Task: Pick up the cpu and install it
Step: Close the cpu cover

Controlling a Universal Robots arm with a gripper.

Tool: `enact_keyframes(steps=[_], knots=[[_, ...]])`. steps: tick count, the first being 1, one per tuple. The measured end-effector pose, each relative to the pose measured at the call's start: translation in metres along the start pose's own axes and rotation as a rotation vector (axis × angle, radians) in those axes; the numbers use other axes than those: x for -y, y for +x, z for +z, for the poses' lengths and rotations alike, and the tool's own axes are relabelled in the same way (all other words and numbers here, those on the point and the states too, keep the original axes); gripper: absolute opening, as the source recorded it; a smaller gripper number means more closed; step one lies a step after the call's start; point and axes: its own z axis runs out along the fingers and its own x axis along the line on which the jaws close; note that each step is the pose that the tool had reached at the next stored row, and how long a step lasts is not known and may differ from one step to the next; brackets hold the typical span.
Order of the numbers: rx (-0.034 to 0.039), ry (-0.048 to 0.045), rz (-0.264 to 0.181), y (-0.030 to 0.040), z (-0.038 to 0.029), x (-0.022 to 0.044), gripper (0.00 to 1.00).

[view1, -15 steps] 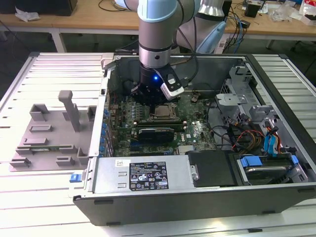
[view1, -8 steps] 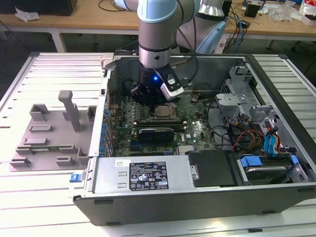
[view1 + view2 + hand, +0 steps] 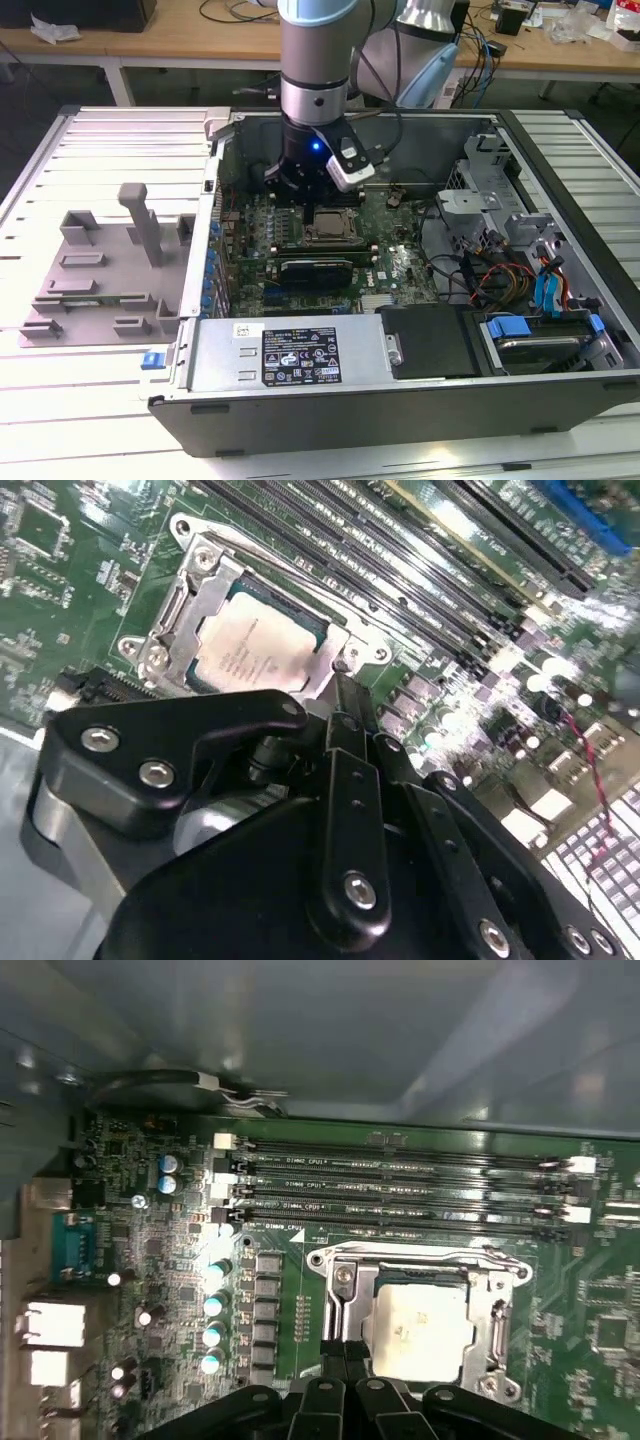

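The cpu [image 3: 330,228], a pale silver square chip, lies flat inside the metal-framed socket [image 3: 312,238] on the green motherboard in the open computer case. In both wrist views the cpu [image 3: 258,645] [image 3: 418,1332] sits level within the socket frame [image 3: 190,590] [image 3: 345,1275]. My gripper [image 3: 300,195] hangs inside the case just above the socket's edge. Its black fingers [image 3: 345,705] [image 3: 345,1350] are pressed together with nothing between them, and their tips are beside the chip, at the frame's rim.
Memory slots [image 3: 400,1190] run alongside the socket. A grey plastic fixture tray [image 3: 110,260] rests on the table at the exterior view's left. The case walls [image 3: 300,360], drive bays [image 3: 540,330] and loose cables [image 3: 480,270] crowd the exterior view's right.
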Motion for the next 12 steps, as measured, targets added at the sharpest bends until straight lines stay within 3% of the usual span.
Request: enact_keyframes(steps=[2,3,4,7,8,9,12], knots=[[0.0001,0.0000,0.000,0.0000,-0.0137,0.0006,0.11],[0.0020,-0.0001,0.000,-0.0001,-0.0137,0.0006,0.11],[0.0023,0.0003,0.000,-0.0049,-0.0140,0.0010,0.11],[0.0023,0.0003,0.000,-0.0367,-0.0139,0.0033,0.11],[0.0032,0.0001,0.000,-0.0377,-0.0138,0.0034,0.11],[0.0164,0.0007,0.001,-0.0378,-0.0135,0.0033,0.11],[0.0189,0.0011,0.001,-0.0378,-0.0136,0.0033,0.11]])
